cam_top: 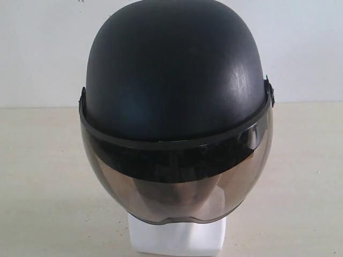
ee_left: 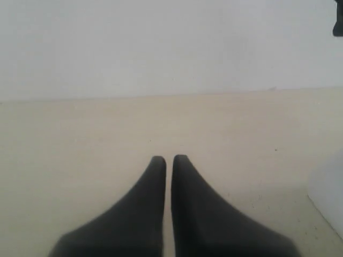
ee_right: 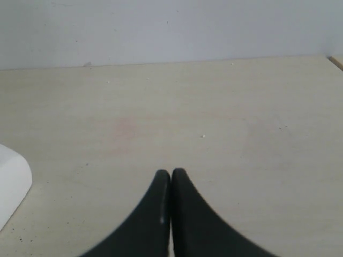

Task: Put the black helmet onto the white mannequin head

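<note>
The black helmet (cam_top: 177, 69) sits upright over the white mannequin head, filling the middle of the exterior view, its smoky visor (cam_top: 177, 182) hanging down in front. Through the visor the face shows only dimly; the head's white square base (cam_top: 177, 238) sticks out below. Neither arm appears in the exterior view. My left gripper (ee_left: 169, 158) is shut with nothing in it, over bare table; a white corner of the base (ee_left: 328, 201) and a black bit of the helmet (ee_left: 338, 21) show at that view's edge. My right gripper (ee_right: 171, 172) is shut and empty too, the white base (ee_right: 12, 184) off to one side.
A pale beige table (cam_top: 43, 182) runs all round the head, with a plain white wall (cam_top: 37, 48) behind it. The table's far corner edge (ee_right: 336, 61) shows in the right wrist view.
</note>
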`<act>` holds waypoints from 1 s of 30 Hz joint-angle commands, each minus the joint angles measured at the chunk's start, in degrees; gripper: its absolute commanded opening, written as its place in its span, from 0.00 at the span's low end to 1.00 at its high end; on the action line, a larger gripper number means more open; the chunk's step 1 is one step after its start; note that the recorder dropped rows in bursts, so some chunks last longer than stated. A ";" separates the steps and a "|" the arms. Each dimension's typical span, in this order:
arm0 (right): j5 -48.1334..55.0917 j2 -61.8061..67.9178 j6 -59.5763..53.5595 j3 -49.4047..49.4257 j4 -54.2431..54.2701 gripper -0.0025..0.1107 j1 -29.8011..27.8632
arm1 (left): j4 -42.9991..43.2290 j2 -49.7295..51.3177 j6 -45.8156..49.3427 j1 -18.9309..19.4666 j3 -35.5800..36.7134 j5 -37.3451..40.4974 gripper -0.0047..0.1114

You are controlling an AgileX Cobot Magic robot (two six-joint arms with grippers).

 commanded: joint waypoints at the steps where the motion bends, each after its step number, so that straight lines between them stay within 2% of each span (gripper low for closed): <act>1: -0.23 -0.31 -0.33 0.23 -0.07 0.02 -0.17 | 4.85 -0.14 -8.90 0.13 0.28 3.19 0.08; 5: -0.23 -0.31 -0.33 0.23 -0.07 0.02 -0.17 | 4.47 -0.14 -14.23 0.13 0.28 3.19 0.08; 15: -0.23 -0.31 -0.33 0.23 -0.07 0.02 -0.17 | 4.34 -0.14 -10.27 0.13 0.28 3.19 0.08; 23: -0.23 -0.31 -0.33 0.23 -0.07 0.02 -0.17 | 4.34 -0.14 -10.27 -3.84 0.28 3.19 0.08; 30: -0.23 -0.31 -0.33 0.23 -0.07 0.02 -0.17 | 4.76 -0.14 -10.27 -3.79 0.28 3.19 0.08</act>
